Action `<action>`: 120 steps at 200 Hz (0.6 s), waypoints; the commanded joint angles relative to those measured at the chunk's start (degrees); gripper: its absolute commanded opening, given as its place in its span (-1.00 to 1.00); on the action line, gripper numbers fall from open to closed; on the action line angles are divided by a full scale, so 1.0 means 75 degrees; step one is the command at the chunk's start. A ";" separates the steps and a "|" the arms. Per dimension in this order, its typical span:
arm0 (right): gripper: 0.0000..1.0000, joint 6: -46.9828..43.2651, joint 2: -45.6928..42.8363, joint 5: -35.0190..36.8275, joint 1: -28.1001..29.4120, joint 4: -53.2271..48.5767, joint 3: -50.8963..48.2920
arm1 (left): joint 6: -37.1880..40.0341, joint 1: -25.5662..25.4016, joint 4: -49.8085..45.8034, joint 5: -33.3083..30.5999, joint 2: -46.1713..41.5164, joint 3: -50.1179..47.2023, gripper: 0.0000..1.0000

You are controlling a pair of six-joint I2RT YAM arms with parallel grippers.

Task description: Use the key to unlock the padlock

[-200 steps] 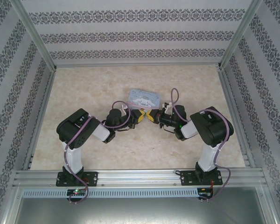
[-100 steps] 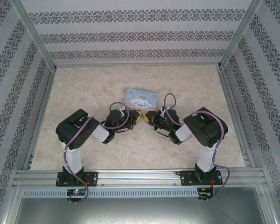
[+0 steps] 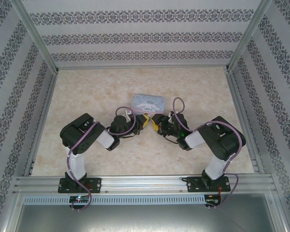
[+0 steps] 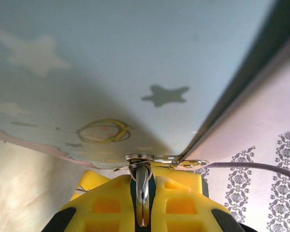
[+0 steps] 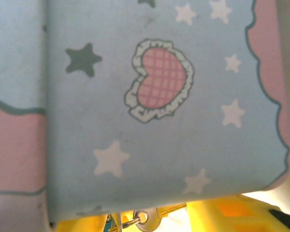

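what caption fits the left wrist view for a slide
Left hand pinching a silvery metal piece at the edge of the pale blue star-printed tin

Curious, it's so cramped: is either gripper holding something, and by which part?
Left gripper pinches the near end of a silvery metal piece by the tin; right gripper: cannot tell.

pale blue tin box (image 3: 150,102) lies just beyond both sets of jaws; left gripper (image 3: 144,121) and right gripper (image 3: 156,123) face tip to tip, nearly touching.
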 commanded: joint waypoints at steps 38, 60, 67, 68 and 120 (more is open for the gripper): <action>0.18 -0.0562 -0.0932 -0.0836 -0.0055 0.0855 -0.0201 | 0.0331 -0.0669 0.0272 0.1826 0.0242 0.0199 -1.00; 0.24 -0.0683 -0.1214 -0.1170 -0.0141 0.0747 -0.0146 | 0.0332 -0.0624 0.0363 0.1863 0.0350 0.0197 -1.00; 0.25 -0.0709 -0.1294 -0.1221 -0.0167 0.0681 -0.0146 | 0.0341 -0.0606 0.0368 0.1875 0.0381 0.0205 -1.00; 0.25 -0.0711 -0.1307 -0.1241 -0.0167 0.0669 -0.0152 | 0.0348 -0.0602 0.0369 0.1876 0.0389 0.0205 -1.00; 0.29 -0.0691 -0.1519 -0.1506 -0.0308 0.0839 -0.0271 | 0.0400 -0.0544 0.0509 0.1894 0.0612 0.0164 -1.00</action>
